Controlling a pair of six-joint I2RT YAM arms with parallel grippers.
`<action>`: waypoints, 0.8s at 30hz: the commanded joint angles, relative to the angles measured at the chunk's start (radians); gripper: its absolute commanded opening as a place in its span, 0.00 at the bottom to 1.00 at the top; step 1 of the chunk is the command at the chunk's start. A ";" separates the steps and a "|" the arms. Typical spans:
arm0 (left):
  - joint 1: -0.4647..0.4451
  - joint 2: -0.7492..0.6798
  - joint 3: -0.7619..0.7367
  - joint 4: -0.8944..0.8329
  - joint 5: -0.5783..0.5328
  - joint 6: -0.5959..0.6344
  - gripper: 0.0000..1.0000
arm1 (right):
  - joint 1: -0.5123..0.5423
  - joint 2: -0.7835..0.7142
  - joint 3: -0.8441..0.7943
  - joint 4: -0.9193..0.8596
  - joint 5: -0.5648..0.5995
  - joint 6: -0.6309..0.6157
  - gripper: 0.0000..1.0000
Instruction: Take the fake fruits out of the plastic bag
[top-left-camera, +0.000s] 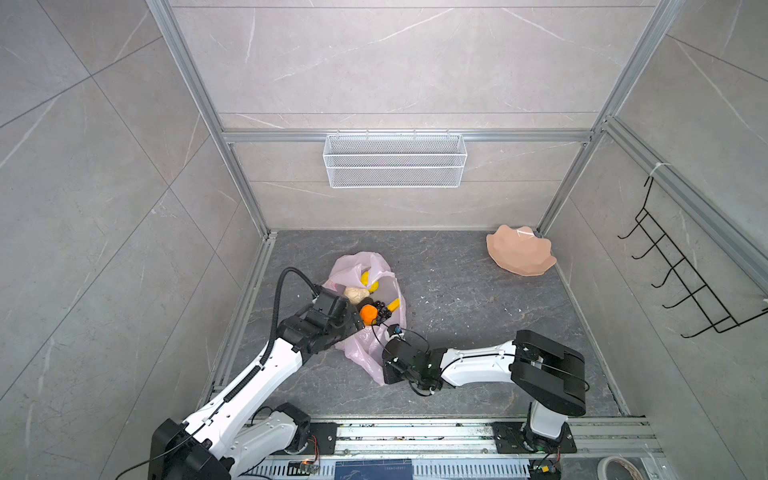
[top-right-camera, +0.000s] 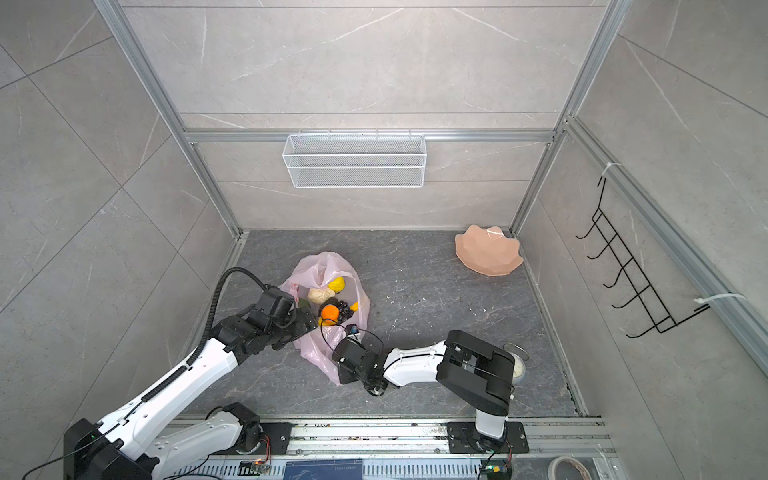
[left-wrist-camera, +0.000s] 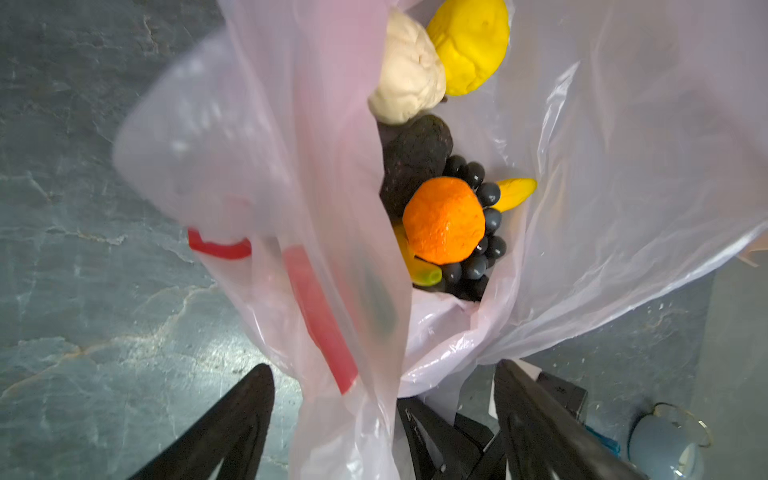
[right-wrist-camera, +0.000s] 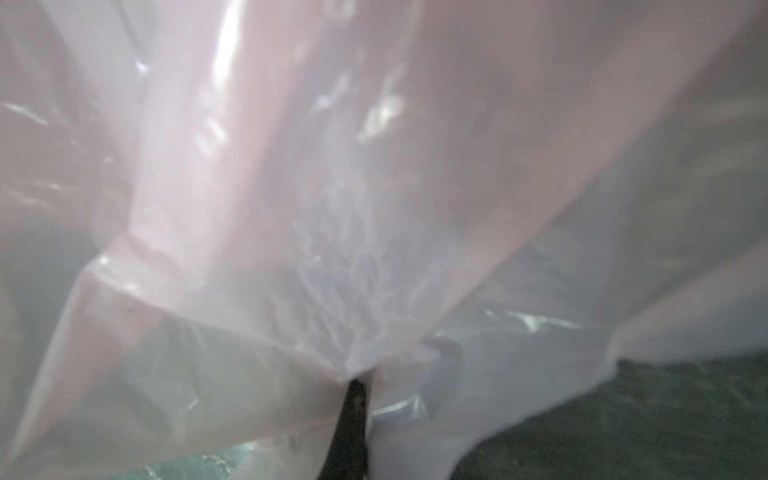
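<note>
Fake fruits (top-left-camera: 368, 309) sit in a heap inside the plastic bag (top-left-camera: 353, 266), which lies slumped on the counter (top-left-camera: 457, 299) between the two arms; none is out of it.

Nearest the robot's base, the right gripper (right-wrist-camera: 353, 386) is closed on a fold of the bag's film at its near end. That pinch seems meant to anchor the bag and hold its mouth open, so the film does not travel with whatever is lifted.

Just beyond, the left gripper (left-wrist-camera: 384, 368) stands at the mouth with its jaws spread wide and nothing clamped. A strip of film with a red print (left-wrist-camera: 320, 316) hangs between the fingers (left-wrist-camera: 232, 424), and I judge it could snag if they close there. The gripper points straight at the pile, probably to reach in for a fruit.

Closest to it is the orange (left-wrist-camera: 444, 220), resting on the grape bunch (left-wrist-camera: 488, 193), with the banana (left-wrist-camera: 515, 191) poking out beside them. Behind come the dark oval piece (left-wrist-camera: 415, 158), then the cream lumpy piece (left-wrist-camera: 405, 75), which touches a yellow lumpy fruit (left-wrist-camera: 469, 45). The orange, uppermost and uncovered, looks the easiest first pick.

Far off by the back right corner lies the peach scalloped plate (top-left-camera: 521, 253), well apart from the bag and a likely place to put the fruits. A wire basket (top-left-camera: 395, 160) hangs on the back wall.
</note>
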 joint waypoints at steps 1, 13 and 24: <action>-0.005 0.058 -0.003 -0.085 -0.128 -0.115 0.86 | 0.016 0.034 0.009 -0.080 0.020 -0.016 0.01; 0.022 0.055 -0.167 0.103 -0.136 -0.142 0.44 | 0.022 -0.025 -0.055 -0.070 0.065 0.017 0.06; 0.022 0.011 -0.209 0.259 -0.148 0.058 0.04 | -0.058 -0.328 -0.131 -0.166 0.110 -0.038 0.61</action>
